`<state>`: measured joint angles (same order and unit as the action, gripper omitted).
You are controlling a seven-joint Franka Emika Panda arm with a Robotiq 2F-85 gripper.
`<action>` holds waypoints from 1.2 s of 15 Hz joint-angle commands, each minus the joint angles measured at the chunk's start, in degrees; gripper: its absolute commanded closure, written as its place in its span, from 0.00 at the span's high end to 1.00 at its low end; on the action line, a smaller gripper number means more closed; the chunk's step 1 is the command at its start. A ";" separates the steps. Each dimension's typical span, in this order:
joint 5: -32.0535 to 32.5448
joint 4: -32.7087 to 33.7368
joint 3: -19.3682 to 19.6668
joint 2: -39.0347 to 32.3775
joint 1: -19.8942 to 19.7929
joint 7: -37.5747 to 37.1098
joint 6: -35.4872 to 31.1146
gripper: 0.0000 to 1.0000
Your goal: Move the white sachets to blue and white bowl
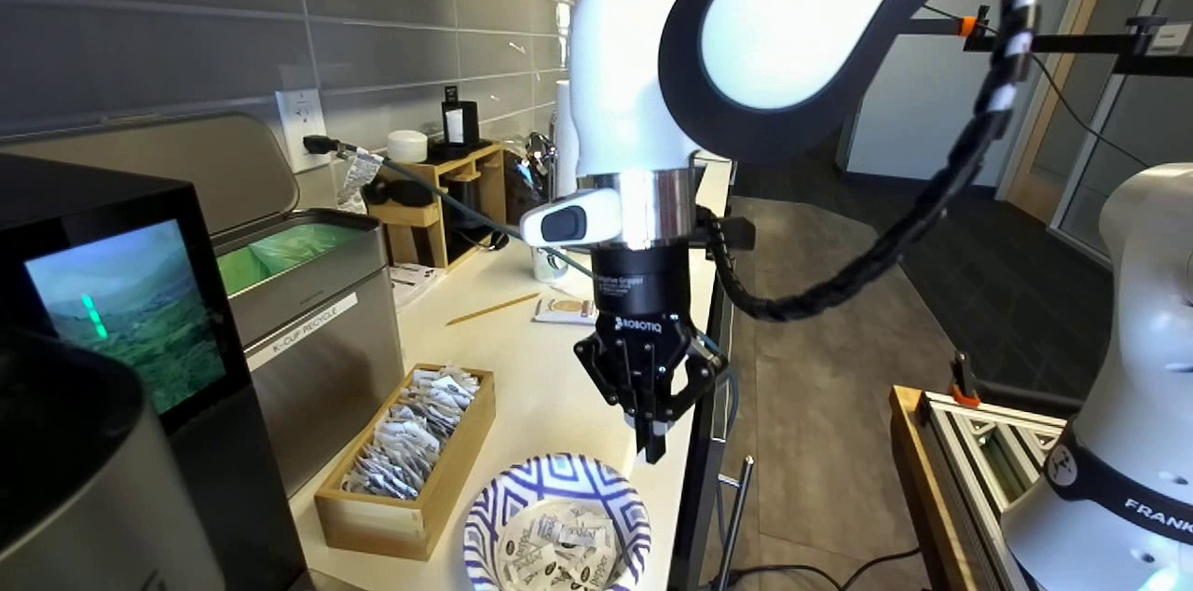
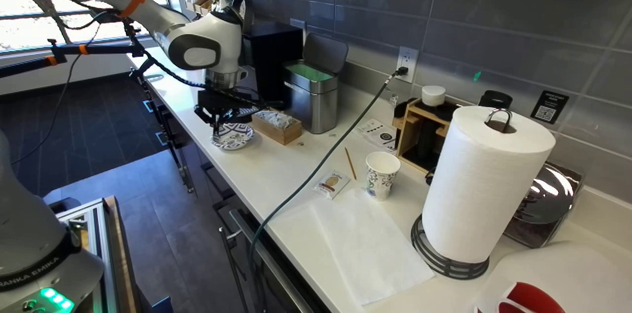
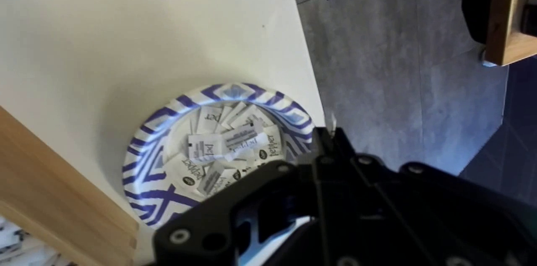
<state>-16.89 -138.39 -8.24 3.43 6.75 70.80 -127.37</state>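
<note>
Main worry: the black two-fingered hand [image 1: 650,444], fingers together, hangs on the right, floor side of the shallow round blue-and-white bowl [image 3: 144,157] (over its rim or just beside, cannot tell). Lowered here, it could tip the bowl, which looks like light paper, off the smooth pale worktop [image 1: 536,395]. Any thin packet pinched: cannot tell; if so, release might miss. Flat rectangular white paper sachets [image 3: 205,146] overlap inside the bowl; more sachets [image 1: 410,442], crinkled, fill the straight-sided light wooden box [image 1: 461,474] to the left.
</note>
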 commanded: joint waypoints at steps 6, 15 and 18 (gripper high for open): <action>-1.59 -1.55 -2.80 -5.80 4.89 1.63 -19.87 0.01; 2.48 -1.33 -3.32 -9.22 2.17 -4.00 -32.28 0.66; 11.18 -4.21 0.29 -3.98 1.37 -15.03 -33.85 0.88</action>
<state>-15.37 -139.44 -10.85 -5.48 9.05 66.78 -159.92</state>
